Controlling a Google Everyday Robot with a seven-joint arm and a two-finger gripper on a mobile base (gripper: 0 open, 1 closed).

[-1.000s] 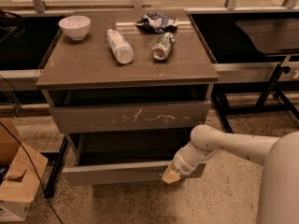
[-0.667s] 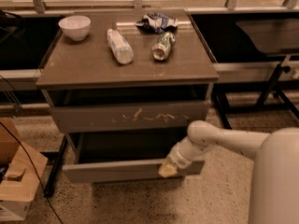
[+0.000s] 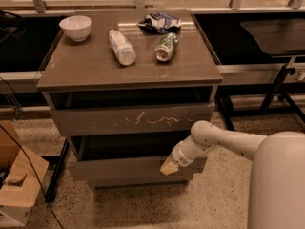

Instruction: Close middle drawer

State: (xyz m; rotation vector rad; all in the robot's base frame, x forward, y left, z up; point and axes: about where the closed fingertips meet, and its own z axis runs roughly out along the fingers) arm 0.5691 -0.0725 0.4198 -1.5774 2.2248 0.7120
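Fingers (image 3: 166,168) drawn together into one tan tip and holding nothing, our gripper (image 3: 168,166) rests against the front of the middle drawer (image 3: 119,170). We see that drawer pulled out below the bench's (image 3: 86,68) near edge, under the scratched drawer front (image 3: 95,122). Farther back lie a plastic bottle (image 3: 121,46) and a can (image 3: 166,46) mid-bench, a crumpled bag (image 3: 159,22) at the far edge, and a white bowl (image 3: 76,27) in the far left corner.

Cabinet top (image 3: 86,73): white bowl (image 3: 76,26) back left; plastic bottle (image 3: 121,46) and green can (image 3: 167,46) lying centre; crumpled snack bag (image 3: 159,22) behind. Cardboard box (image 3: 16,185) on floor, left. Gripper (image 3: 169,167) low at cabinet front.
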